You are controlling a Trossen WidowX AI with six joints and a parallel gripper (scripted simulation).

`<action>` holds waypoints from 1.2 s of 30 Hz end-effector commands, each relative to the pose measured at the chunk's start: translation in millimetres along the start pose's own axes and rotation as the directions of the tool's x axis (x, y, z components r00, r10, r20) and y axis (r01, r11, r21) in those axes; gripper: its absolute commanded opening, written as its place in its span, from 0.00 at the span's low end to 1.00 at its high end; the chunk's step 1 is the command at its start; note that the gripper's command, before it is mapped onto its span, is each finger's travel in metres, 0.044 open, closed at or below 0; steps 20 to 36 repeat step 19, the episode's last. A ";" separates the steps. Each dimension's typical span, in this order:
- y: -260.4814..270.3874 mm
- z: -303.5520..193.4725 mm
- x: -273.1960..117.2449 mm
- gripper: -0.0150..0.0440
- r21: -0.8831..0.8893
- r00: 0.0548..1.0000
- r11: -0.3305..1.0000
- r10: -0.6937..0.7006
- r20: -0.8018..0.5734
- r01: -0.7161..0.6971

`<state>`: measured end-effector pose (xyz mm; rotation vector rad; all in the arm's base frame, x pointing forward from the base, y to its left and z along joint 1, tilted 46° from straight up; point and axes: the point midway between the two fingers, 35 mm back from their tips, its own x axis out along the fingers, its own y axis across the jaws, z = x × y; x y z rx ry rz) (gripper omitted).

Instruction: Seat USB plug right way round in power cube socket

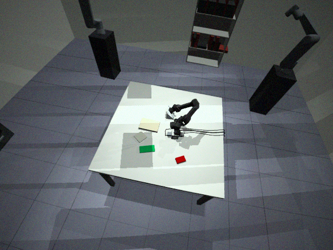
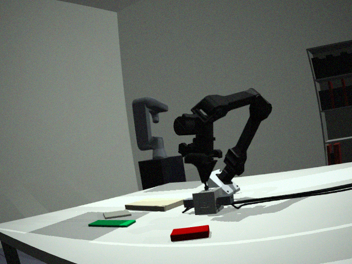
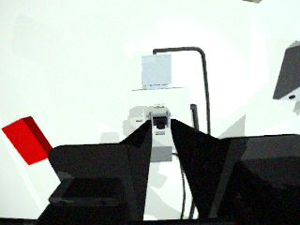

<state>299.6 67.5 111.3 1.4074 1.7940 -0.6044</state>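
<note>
The power cube [image 1: 175,137] [image 2: 205,203] [image 3: 179,100] stands upright on the table, grey in the exterior view and washed out white in the wrist view. My gripper [image 2: 205,182] [image 3: 160,123] points straight down over the cube's top. Its fingertips are slightly open, one on each side of the small dark USB plug [image 2: 206,187] [image 3: 160,125], with narrow gaps showing in the wrist view. The plug stands upright at the socket and a short part shows above the cube. Its exact depth and which way round it faces cannot be made out.
Plugs with black cables [image 1: 204,132] [image 2: 270,197] [image 3: 206,94] sit at the cube's sides. A red block [image 1: 180,159] [image 2: 190,233] [image 3: 25,141], a green slab [image 1: 146,148] [image 2: 111,223], a grey tile [image 1: 140,136] [image 2: 116,214] and a cream block [image 1: 149,125] [image 2: 153,205] lie around.
</note>
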 end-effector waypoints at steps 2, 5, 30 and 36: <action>0.0 0.1 0.0 0.42 0.000 1.000 1.000 0.000 0.000 0.000; 0.0 0.1 0.0 0.42 0.000 1.000 1.000 0.000 0.000 0.000; 0.0 1.7 -10.8 0.42 0.000 1.000 1.000 0.000 0.000 0.000; 0.0 1.7 -10.8 0.42 0.000 1.000 1.000 0.000 0.000 0.000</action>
